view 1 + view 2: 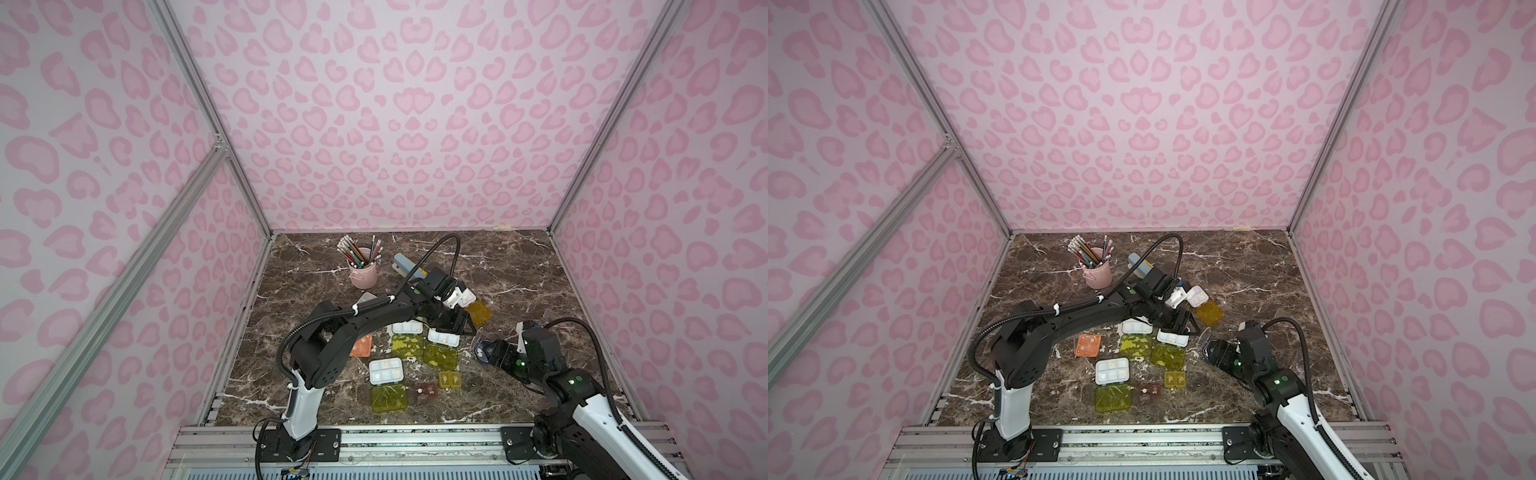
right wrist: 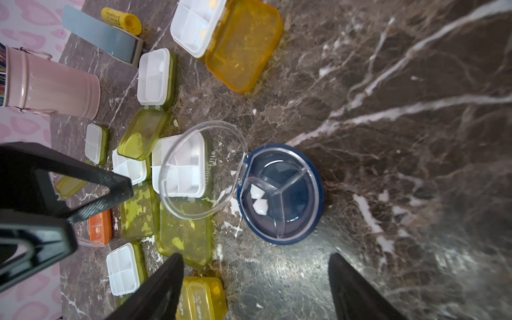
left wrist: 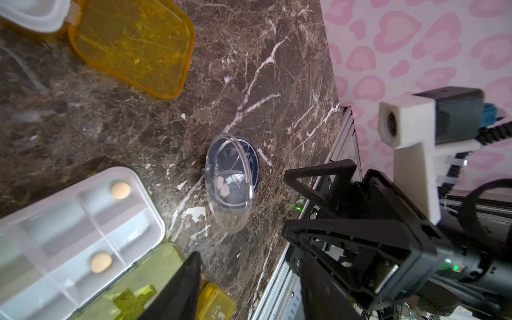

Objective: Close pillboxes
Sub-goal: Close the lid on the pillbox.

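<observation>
We take the round pillbox [image 2: 288, 199] as next; it sits on the table [image 2: 415, 138] beside the open trays [image 2: 153, 77], just ahead of the right gripper [image 2: 256, 260], its clear lid [image 2: 202, 169] standing up at the hinge; both pincers are spread and empty, the left gripper [image 2: 101, 217] near the lid; we should tip the lid over, hold the pillbox steady, then press opposite the hinge. Lettering on the lid and the small yellow box [image 2: 202, 299] is unreadable.

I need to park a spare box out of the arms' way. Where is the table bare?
The widest bare stretch of table is the far right, between the amber-lidded pillbox, the back wall and the right wall. A narrower strip runs along the left wall beside the salmon pillbox. Crowded: the centre, where the lime-lidded pillboxes lie nearly edge to edge.
</observation>
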Controlling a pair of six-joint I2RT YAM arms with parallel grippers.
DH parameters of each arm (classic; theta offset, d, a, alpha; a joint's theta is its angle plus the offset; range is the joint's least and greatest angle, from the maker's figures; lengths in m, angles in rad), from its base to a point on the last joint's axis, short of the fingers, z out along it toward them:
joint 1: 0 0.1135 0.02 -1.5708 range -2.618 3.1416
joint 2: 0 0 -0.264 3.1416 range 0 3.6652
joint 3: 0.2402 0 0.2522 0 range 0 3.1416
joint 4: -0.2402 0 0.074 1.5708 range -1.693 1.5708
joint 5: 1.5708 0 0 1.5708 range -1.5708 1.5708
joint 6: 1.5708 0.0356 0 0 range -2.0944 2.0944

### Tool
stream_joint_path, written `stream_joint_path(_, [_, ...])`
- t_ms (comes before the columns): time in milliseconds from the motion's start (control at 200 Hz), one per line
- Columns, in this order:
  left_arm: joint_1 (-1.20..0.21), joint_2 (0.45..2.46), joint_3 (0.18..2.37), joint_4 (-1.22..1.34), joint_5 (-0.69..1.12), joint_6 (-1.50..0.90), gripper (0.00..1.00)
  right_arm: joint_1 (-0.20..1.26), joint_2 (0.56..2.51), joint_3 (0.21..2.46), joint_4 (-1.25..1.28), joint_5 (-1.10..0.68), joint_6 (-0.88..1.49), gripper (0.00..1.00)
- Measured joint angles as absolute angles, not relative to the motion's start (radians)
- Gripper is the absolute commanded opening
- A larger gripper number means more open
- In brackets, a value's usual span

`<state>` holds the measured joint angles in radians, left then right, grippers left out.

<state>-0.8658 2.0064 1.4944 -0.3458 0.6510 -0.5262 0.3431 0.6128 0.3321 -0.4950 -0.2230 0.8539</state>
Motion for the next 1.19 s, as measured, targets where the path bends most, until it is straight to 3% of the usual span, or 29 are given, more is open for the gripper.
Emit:
stream_joint_path(35, [-0.866,2.008,1.494,-0.346,0.651,-0.526,0.56,0.343,0.599,0.319,-0.488,-0.231,0.864,0.98])
stream_joint_path(385, [-0.866,2.027,1.494,-0.343,0.658,-0.531,0.48,0.32,0.543,0.255,-0.387,-0.278,0.925,0.98])
stream_joint_path(1195, [-0.893,2.078,1.523,-0.347,0.657,-0.53,0.43,0.234,0.524,0.236,-0.345,-0.372,0.912,0.98])
